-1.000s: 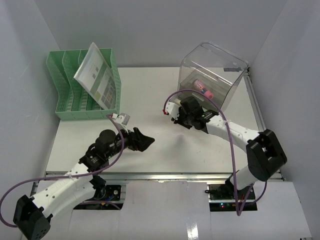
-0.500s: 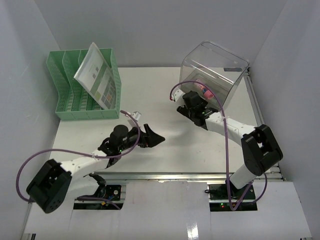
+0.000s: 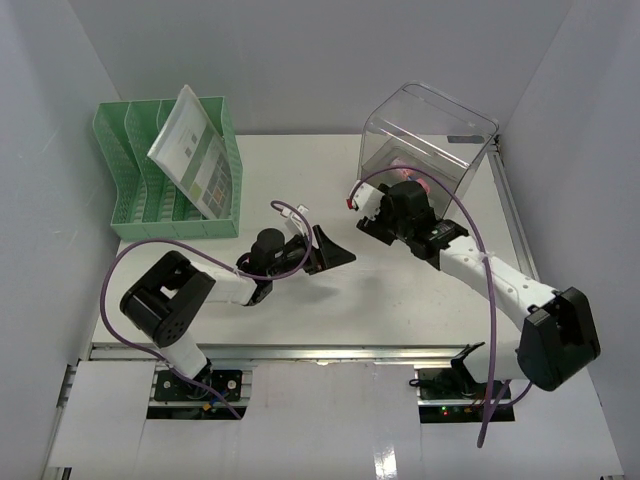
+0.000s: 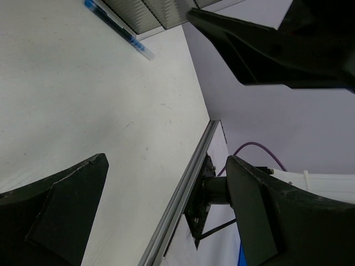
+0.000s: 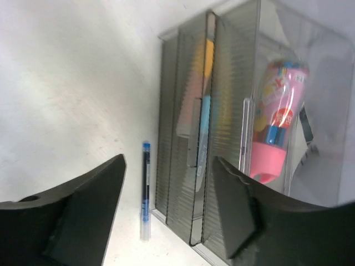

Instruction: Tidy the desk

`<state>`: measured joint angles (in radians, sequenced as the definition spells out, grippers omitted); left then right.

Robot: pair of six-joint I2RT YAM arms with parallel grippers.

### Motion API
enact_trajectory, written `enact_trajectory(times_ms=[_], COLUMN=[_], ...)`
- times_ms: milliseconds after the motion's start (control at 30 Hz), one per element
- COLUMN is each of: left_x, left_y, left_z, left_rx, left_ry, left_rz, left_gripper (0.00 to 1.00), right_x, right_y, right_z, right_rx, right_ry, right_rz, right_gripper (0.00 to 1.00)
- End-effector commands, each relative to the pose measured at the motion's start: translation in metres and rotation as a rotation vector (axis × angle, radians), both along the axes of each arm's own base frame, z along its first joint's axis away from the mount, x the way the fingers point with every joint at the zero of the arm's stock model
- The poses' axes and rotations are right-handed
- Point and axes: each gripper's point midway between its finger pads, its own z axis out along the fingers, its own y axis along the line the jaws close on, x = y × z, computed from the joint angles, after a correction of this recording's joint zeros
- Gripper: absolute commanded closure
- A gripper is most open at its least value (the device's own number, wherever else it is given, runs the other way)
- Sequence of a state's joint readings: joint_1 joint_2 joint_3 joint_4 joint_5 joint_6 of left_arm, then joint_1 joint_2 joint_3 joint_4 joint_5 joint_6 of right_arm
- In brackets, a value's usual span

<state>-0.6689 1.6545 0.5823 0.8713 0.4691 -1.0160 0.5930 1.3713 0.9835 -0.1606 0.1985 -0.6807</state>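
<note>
The white desk (image 3: 300, 175) carries a blue pen (image 5: 145, 188), which lies flat against the front of the clear drawer box (image 5: 222, 127). The pen also shows in the left wrist view (image 4: 117, 29). In the top view it is hidden under my right arm. My right gripper (image 5: 166, 216) is open and empty, hovering just above the pen and the box front; it also shows in the top view (image 3: 385, 212). My left gripper (image 3: 335, 255) is open and empty over the desk's middle, its fingers (image 4: 61, 205) wide apart.
The clear drawer box (image 3: 430, 140) stands at the back right with a pink bottle (image 5: 274, 127) inside. A green slotted file rack (image 3: 135, 170) at the back left holds a printed sheet (image 3: 195, 155). The aluminium rail (image 4: 180, 191) runs along the desk's edge.
My left arm has stretched forward and to the right, toward the desk's middle. My right gripper has moved right and back, up to the drawer box front. The left stays open, and the right has opened wider.
</note>
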Motion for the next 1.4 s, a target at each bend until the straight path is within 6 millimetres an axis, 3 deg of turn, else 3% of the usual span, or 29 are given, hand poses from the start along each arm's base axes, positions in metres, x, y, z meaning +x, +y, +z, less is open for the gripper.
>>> enact_trajectory(times_ms=[0, 67, 100, 167, 333, 400, 467, 567, 633, 733, 833, 900, 933, 967, 1067, 1200, 1367], left_x=[0.008, 0.009, 0.01, 0.009, 0.006, 0.007, 0.009, 0.015, 0.018, 0.024, 0.03, 0.036, 0.041, 0.046, 0.057, 0.082, 0.111], left_y=[-0.004, -0.003, -0.002, 0.0, 0.005, 0.006, 0.005, 0.001, 0.0, -0.008, -0.016, -0.023, -0.028, -0.033, -0.047, -0.069, -0.098], left_z=[0.028, 0.028, 0.028, 0.028, 0.023, 0.022, 0.021, 0.025, 0.026, 0.028, 0.028, 0.024, 0.023, 0.023, 0.021, 0.008, -0.003], left_rx=[-0.062, -0.063, -0.064, -0.063, -0.049, -0.045, -0.041, -0.046, -0.052, -0.071, -0.097, -0.108, -0.117, -0.127, -0.164, -0.205, -0.205], left_ry=[-0.05, -0.044, -0.045, -0.041, -0.032, -0.03, -0.03, -0.037, -0.039, -0.037, -0.024, -0.014, -0.007, 0.0, 0.034, 0.082, 0.106], left_rz=[0.018, 0.029, 0.035, 0.044, 0.059, 0.064, 0.069, 0.077, 0.077, 0.067, 0.056, 0.047, 0.043, 0.038, 0.03, 0.053, 0.096], left_gripper=[0.03, 0.05, 0.05, 0.06, 0.06, 0.06, 0.06, 0.05, 0.05, 0.05, 0.05, 0.06, 0.09, 0.11, 0.21, 0.35, 0.37], right_x=[-0.038, -0.035, -0.033, -0.024, 0.018, 0.034, 0.046, 0.053, 0.053, 0.044, 0.01, -0.025, -0.032, -0.037, -0.038, -0.062, -0.094], right_y=[0.036, 0.033, 0.032, 0.026, 0.004, -0.011, -0.02, -0.027, -0.028, -0.024, -0.002, 0.016, 0.015, 0.013, -0.022, -0.042, -0.05], right_z=[-0.012, -0.031, -0.037, -0.052, -0.057, -0.056, -0.049, -0.043, -0.043, -0.049, -0.051, -0.036, -0.02, -0.002, 0.039, 0.06, 0.071], right_rx=[0.042, 0.002, -0.011, -0.041, -0.04, -0.06, -0.063, -0.063, -0.067, -0.06, -0.014, 0.054, 0.099, 0.142, 0.281, 0.474, 0.611], right_ry=[0.152, 0.2, 0.211, 0.23, 0.147, 0.102, 0.033, -0.026, -0.036, -0.005, 0.136, 0.225, 0.203, 0.169, 0.091, 0.092, 0.058], right_rz=[0.292, 0.284, 0.274, 0.223, -0.002, -0.127, -0.205, -0.234, -0.227, -0.18, 0.012, 0.2, 0.231, 0.25, 0.187, 0.248, 0.32], right_gripper=[0.46, 0.68, 0.72, 0.77, 0.78, 0.76, 0.67, 0.38, 0.32, 0.26, 0.27, 0.31, 0.33, 0.35, 0.38, 0.39, 0.4])
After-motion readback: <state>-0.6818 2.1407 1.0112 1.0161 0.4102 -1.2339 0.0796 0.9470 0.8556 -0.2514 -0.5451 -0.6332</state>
